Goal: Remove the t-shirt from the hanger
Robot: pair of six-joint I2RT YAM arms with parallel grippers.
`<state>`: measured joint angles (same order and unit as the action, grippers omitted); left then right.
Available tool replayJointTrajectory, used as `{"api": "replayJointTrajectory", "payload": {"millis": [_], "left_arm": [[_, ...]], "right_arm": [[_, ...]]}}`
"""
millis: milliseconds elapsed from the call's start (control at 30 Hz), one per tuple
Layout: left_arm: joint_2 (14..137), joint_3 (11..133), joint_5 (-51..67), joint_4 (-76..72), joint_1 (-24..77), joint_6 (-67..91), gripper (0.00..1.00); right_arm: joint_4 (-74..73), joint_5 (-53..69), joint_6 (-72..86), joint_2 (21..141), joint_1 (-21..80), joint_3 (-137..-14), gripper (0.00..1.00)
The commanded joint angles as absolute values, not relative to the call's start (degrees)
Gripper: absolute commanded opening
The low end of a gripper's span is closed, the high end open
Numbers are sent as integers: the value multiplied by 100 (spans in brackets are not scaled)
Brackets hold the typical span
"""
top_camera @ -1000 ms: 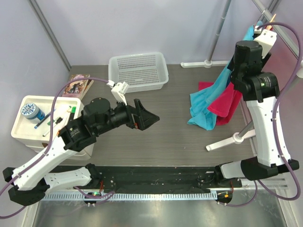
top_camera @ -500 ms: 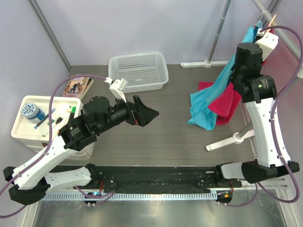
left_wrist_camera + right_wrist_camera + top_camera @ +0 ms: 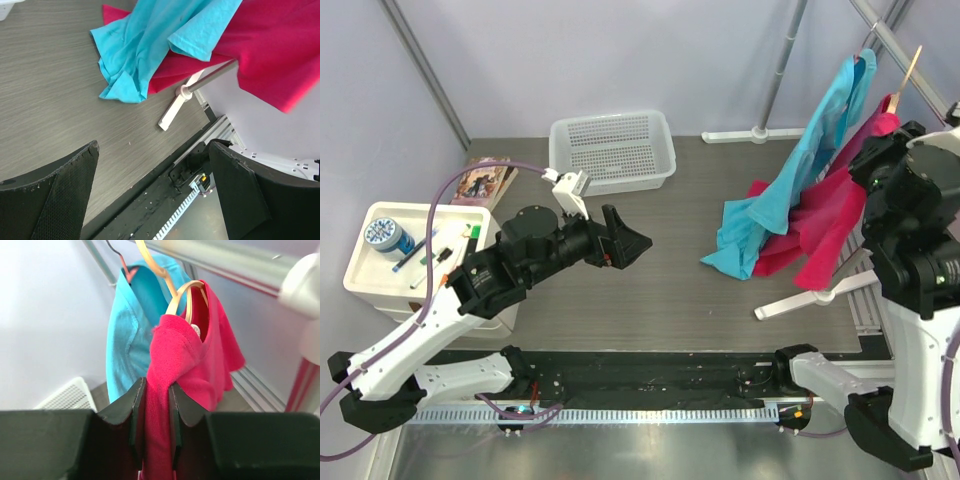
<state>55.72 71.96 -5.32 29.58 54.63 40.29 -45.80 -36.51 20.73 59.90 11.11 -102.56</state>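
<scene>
A red t-shirt (image 3: 175, 350) hangs on a wooden hanger (image 3: 176, 297) from the rail at the far right. My right gripper (image 3: 156, 405) is shut on a bunched fold of it just below the hanger's shoulder. In the top view the red t-shirt (image 3: 830, 225) is stretched out from the hanger (image 3: 910, 68) toward the table. A blue t-shirt (image 3: 800, 190) hangs beside it on another hanger. My left gripper (image 3: 638, 243) is open and empty over the middle of the table; its wrist view shows the fingers apart (image 3: 153, 146) and both shirts ahead.
A white perforated basket (image 3: 612, 150) stands at the back centre. A white tray (image 3: 380, 270) with small items and a book (image 3: 485, 182) are at the left. The rack's white foot (image 3: 810, 298) lies on the table under the shirts.
My right arm has pulled back toward the near right with the red t-shirt, stretching it off the hanger; both shirts swung out. The left arm has barely moved.
</scene>
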Motion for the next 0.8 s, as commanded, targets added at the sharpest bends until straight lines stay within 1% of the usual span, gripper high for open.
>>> {"api": "replayJointTrajectory", "payload": {"millis": [0,200,333,467,633,767], "left_arm": [[5467,7137,-501,2769,5449,4069,90],[5519,7119,-413,2821,5440,4166,91],[5502,7137,-396,2839,5441,4192,91],[5476,7119,-396,2830,5449,4192,91],[5484,7128,-404,2891,5449,4184,91],[5511,7180,-396,2944,5440,4148,91]], "right_arm": [[-4052,-3112,2022,5792,1090,-10276,1],[-3025,-3392,1354,5661,1099,-9678,1],[-1866,-2867,1099,5476,1090,-9361,1],[-1486,-2620,1011,5528,1090,-9422,1],[-933,-2277,1019,5379,1090,-9220,1],[-1054,-2153,1291,5169,1090,-9228,1]]}}
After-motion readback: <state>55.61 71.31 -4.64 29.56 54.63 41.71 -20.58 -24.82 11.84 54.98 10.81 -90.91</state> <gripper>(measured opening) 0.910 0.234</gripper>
